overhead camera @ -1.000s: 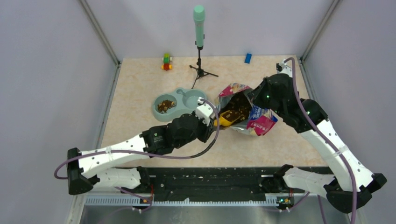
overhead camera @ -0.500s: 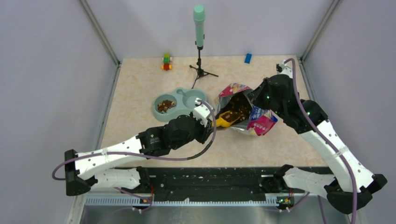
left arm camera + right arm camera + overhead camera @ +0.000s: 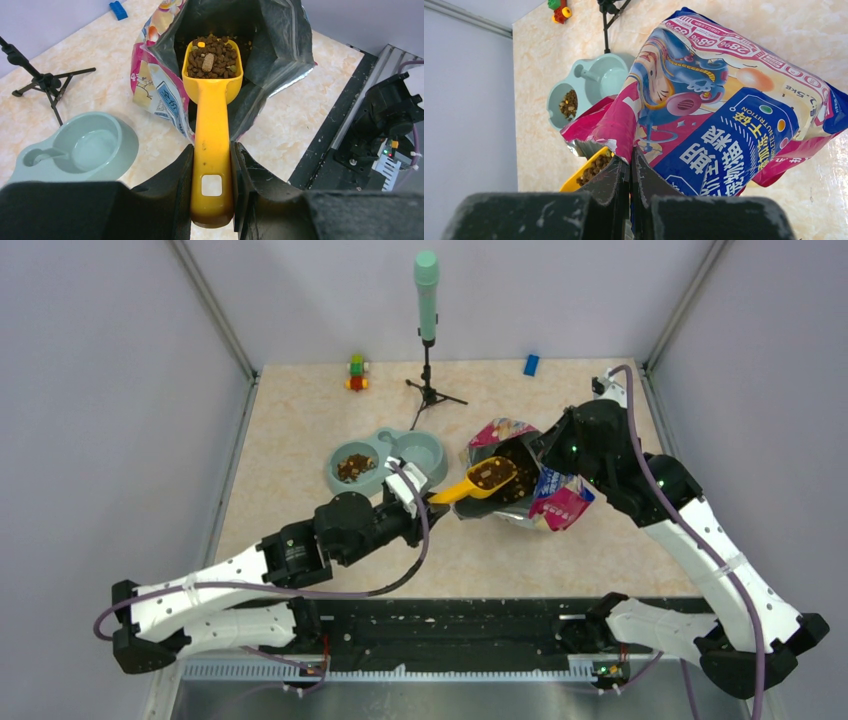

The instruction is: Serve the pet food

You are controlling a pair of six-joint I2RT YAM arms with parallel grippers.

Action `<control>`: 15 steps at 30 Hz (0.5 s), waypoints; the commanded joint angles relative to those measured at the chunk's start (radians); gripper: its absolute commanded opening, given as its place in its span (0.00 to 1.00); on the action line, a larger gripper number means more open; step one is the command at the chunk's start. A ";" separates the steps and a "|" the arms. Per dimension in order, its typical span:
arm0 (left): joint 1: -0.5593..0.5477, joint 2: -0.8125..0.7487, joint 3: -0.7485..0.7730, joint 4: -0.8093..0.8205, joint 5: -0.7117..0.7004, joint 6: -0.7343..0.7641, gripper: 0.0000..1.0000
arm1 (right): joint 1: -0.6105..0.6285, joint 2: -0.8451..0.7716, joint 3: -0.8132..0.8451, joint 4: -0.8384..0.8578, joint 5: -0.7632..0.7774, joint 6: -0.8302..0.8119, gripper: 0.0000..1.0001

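Pet food (image 3: 212, 55) pellets heaped in yellow scoop (image 3: 211, 145), left jaws gripping it, right jaws pinching glossy bag (image 3: 724, 115)

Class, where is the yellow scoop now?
Top view: the scoop, full of kibble, is held by the left gripper at the open bag, right of the bowl.

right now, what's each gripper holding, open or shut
Left gripper: shut on the scoop, which is full of kibble.
Right gripper: shut on the bag rim.
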 commanded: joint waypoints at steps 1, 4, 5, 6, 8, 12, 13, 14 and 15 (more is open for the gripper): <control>-0.004 -0.063 -0.022 0.095 0.054 0.033 0.00 | -0.007 -0.034 0.010 0.037 0.009 -0.001 0.00; -0.004 -0.081 -0.037 0.080 0.069 0.027 0.00 | -0.007 -0.029 0.009 0.041 0.007 -0.002 0.00; -0.004 -0.086 -0.043 0.075 0.071 0.024 0.00 | -0.007 -0.028 0.010 0.041 0.007 -0.001 0.00; -0.004 -0.093 -0.050 0.075 0.076 0.020 0.00 | -0.007 -0.026 0.009 0.042 0.005 -0.001 0.00; -0.004 -0.109 -0.069 0.094 0.089 0.011 0.00 | -0.007 -0.024 0.009 0.042 0.006 -0.001 0.00; -0.004 -0.147 -0.120 0.157 0.125 -0.009 0.00 | -0.007 -0.026 0.013 0.040 0.009 0.000 0.00; -0.004 -0.154 -0.127 0.166 0.124 -0.012 0.00 | -0.007 -0.026 0.015 0.039 0.010 0.000 0.00; -0.004 -0.159 -0.131 0.171 0.120 -0.012 0.00 | -0.007 -0.028 0.017 0.035 0.012 0.001 0.00; -0.004 -0.164 -0.132 0.168 0.116 -0.013 0.00 | -0.008 -0.030 0.017 0.033 0.015 0.003 0.00</control>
